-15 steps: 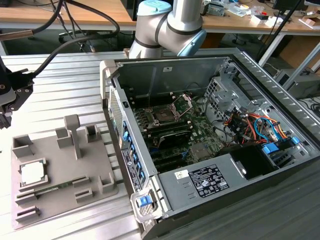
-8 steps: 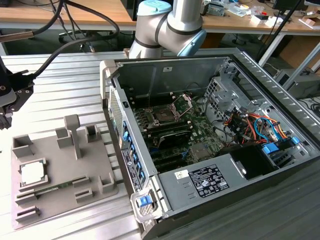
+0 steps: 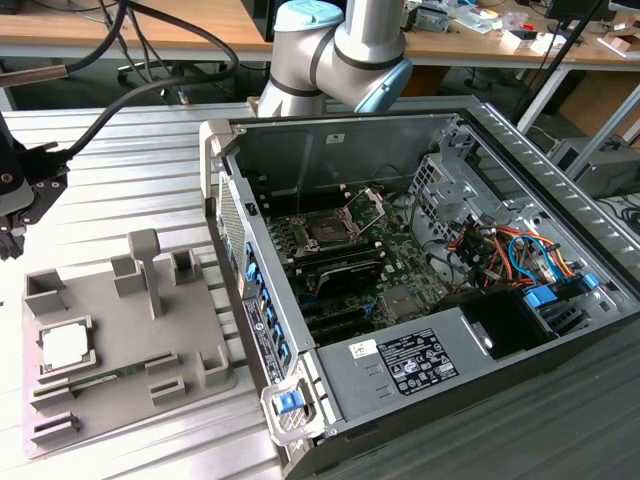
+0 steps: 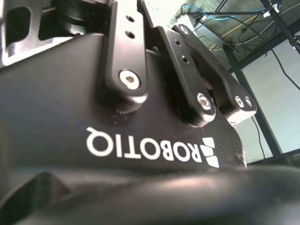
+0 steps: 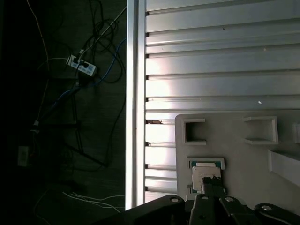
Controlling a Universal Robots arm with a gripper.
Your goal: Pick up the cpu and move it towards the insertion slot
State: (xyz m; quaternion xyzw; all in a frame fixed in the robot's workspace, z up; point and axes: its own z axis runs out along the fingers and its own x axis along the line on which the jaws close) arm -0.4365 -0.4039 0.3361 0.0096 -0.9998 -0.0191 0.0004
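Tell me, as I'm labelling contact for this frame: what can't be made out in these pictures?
The gripper, first wrist view: cut off by the picture's edge; it does not touch the cpu.
The cpu, first wrist view: one part covered by the gripper.
The insertion slot, exterior view: too small to tell its dark centre's detail.
Second wrist view: the gripper's black body hides whatever lies behind it.
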